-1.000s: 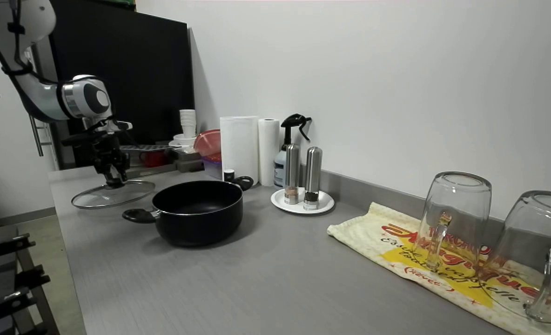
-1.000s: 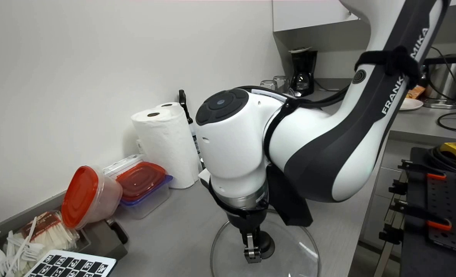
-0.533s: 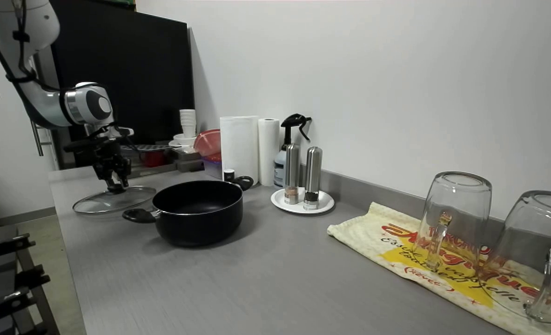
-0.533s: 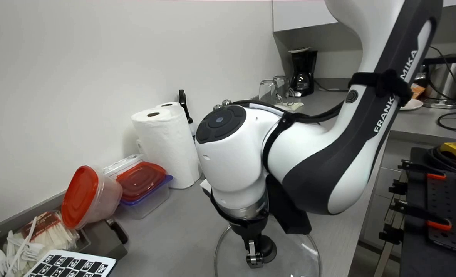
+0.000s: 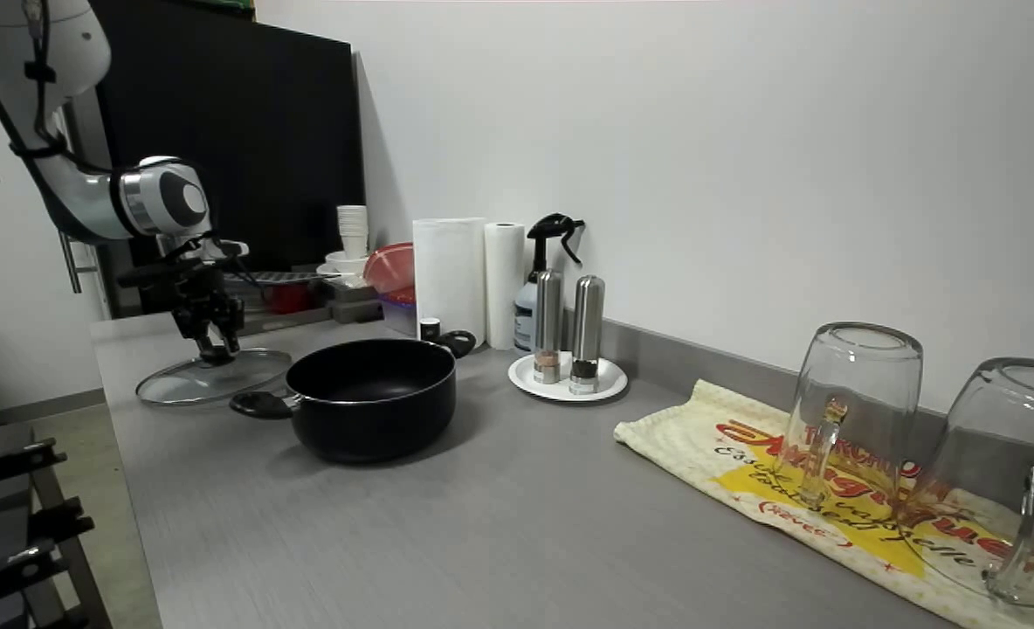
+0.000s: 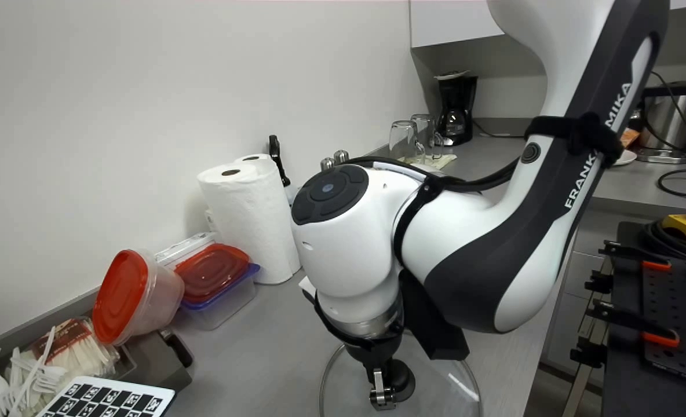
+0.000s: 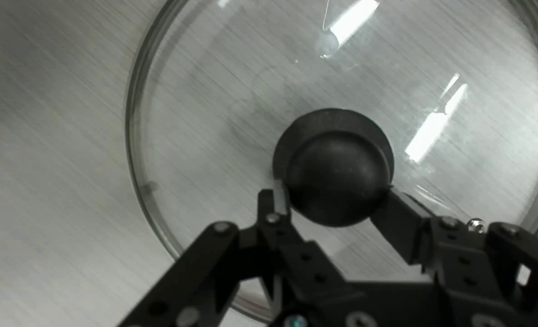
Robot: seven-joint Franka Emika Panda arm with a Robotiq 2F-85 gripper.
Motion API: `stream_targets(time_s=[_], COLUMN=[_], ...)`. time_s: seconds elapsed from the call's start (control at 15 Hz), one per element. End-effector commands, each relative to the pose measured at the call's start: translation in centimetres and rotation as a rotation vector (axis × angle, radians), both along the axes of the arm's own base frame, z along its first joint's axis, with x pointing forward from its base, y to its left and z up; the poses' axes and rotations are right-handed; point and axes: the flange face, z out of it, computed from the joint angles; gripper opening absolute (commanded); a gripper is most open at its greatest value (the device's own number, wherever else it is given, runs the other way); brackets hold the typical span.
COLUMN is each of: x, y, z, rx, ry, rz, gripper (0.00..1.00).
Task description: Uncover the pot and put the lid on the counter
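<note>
The black pot (image 5: 377, 432) stands uncovered on the grey counter (image 5: 526, 542); the arm hides it in an exterior view. The glass lid (image 5: 176, 384) lies level beside the pot, on or very close to the counter. It also shows in an exterior view (image 6: 435, 399) and fills much of the wrist view (image 7: 214, 136). My gripper (image 5: 217, 354) points down at the lid's centre. In the wrist view its fingers (image 7: 335, 197) are on both sides of the dark knob (image 7: 339, 168), half open and opening. The gripper also shows in an exterior view (image 6: 382, 395).
Two metal grinders stand on a white plate (image 5: 604, 384) behind the pot. Paper rolls (image 5: 450, 279) and a spray bottle (image 5: 526, 310) stand by the wall. Glass mugs (image 5: 858, 393) stand on a patterned cloth (image 5: 700, 428). Plastic containers (image 6: 215, 289) lie along the wall.
My gripper and the lid moved down to the counter between one second and half a second ago. Since then they have hardly moved. The pot has not moved.
</note>
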Motion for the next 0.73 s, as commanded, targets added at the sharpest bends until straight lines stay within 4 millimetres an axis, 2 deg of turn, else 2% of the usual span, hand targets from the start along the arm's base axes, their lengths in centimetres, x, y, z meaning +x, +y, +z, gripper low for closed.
stream_targets(time_s=[0.0, 0.67], x=[0.04, 0.06], y=[0.02, 0.03], z=[0.01, 0.01], rx=[-0.003, -0.004], ry=[0.003, 0.003], rz=[0.0, -0.001], gripper=[0.57, 0.59])
